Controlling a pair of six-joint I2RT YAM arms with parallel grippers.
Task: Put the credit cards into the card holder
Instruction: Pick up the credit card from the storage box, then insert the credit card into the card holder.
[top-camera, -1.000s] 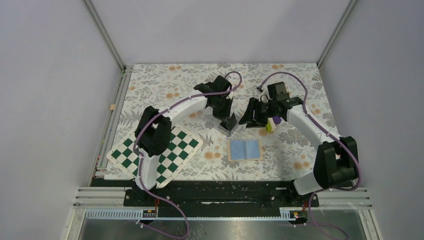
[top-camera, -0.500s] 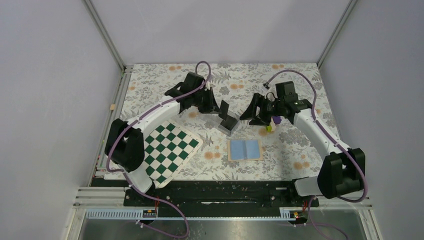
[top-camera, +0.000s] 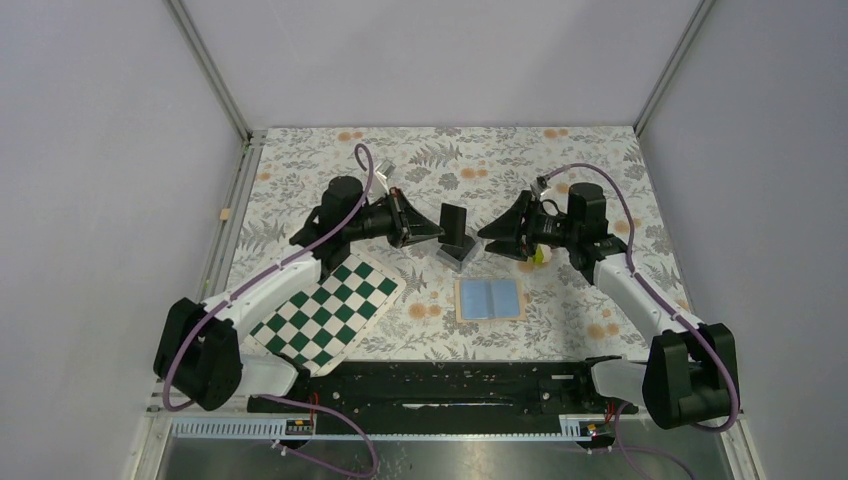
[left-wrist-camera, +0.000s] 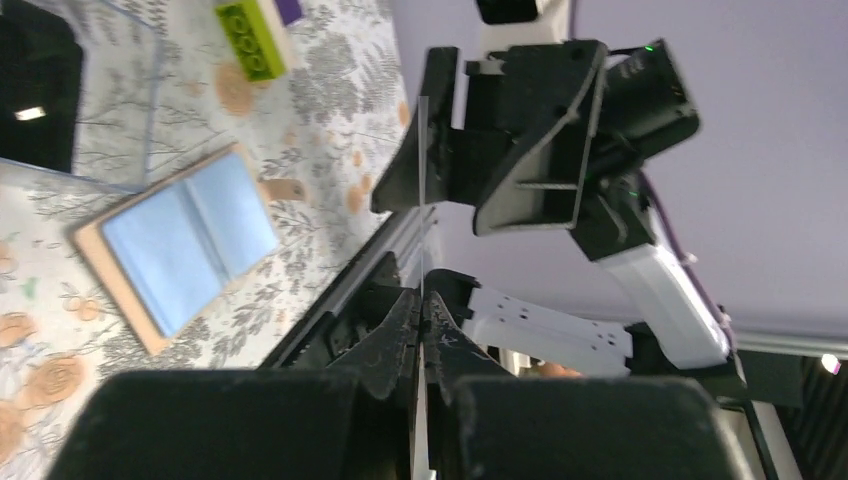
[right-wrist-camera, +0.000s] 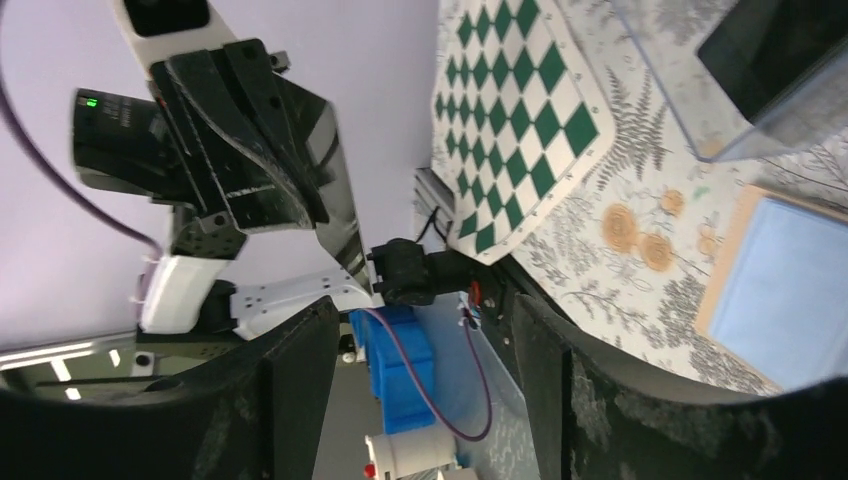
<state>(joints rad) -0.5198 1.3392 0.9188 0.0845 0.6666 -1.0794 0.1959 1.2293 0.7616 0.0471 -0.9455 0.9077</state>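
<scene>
The card holder (top-camera: 490, 298) lies open on the table, light blue lining up; it also shows in the left wrist view (left-wrist-camera: 180, 240) and the right wrist view (right-wrist-camera: 790, 290). My left gripper (top-camera: 437, 231) is shut on one dark credit card (top-camera: 452, 217) and holds it upright above the clear box. The card is edge-on in the left wrist view (left-wrist-camera: 422, 180), between the shut fingertips of the left gripper (left-wrist-camera: 422, 300). It looks glossy in the right wrist view (right-wrist-camera: 335, 190). More dark cards (left-wrist-camera: 35, 90) sit in the box. My right gripper (top-camera: 495, 232) is open and empty, facing the card; it also shows in its own wrist view (right-wrist-camera: 415, 390).
The clear plastic box (top-camera: 458, 254) stands just behind the wallet. A purple and yellow-green block (top-camera: 538, 253) lies under the right wrist. A green-and-white chequered board (top-camera: 320, 305) lies at the left under the left arm.
My left gripper has risen and lifted one card out of the clear box. My right gripper has risen and now faces the card.
</scene>
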